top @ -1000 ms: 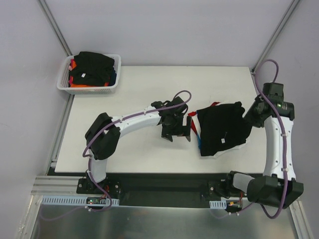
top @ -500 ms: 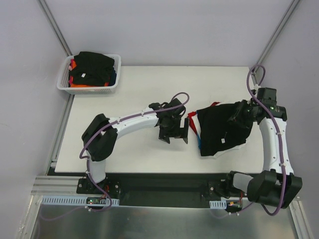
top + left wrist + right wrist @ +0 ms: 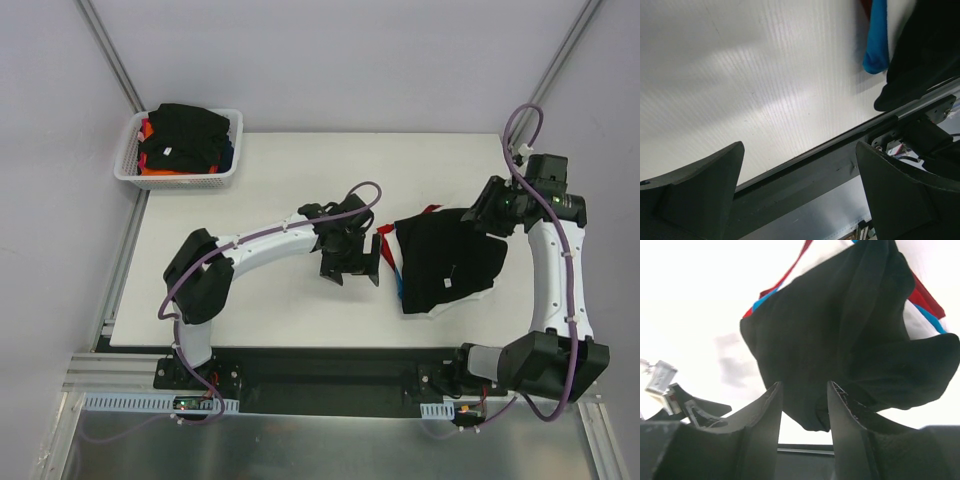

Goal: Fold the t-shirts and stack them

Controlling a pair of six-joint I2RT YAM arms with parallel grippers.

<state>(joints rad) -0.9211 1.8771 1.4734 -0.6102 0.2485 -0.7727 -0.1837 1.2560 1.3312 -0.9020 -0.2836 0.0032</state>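
Only from above, white basket [image 3: 128, 172], t-shirts [image 3: 185, 135] inside

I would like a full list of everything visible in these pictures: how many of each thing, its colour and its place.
table: one, white, under everything.
basket: one, white mesh, at the table's far left corner.
shirts in the basket: number unclear, black on top, orange and blue showing at the edges.
black t-shirt: one, on top of the pile on the table's right side.
blue t-shirt: one, its edge shows at the pile's left side.
red t-shirt: one, its edge shows at the pile's far left.
white t-shirt: one, its edge shows at the pile's near side.
left arm: one, white and black, over the table's middle; left jaws wide apart, empty.
right arm: one, white and black, by the pile's far right corner; right jaws apart, holding nothing.
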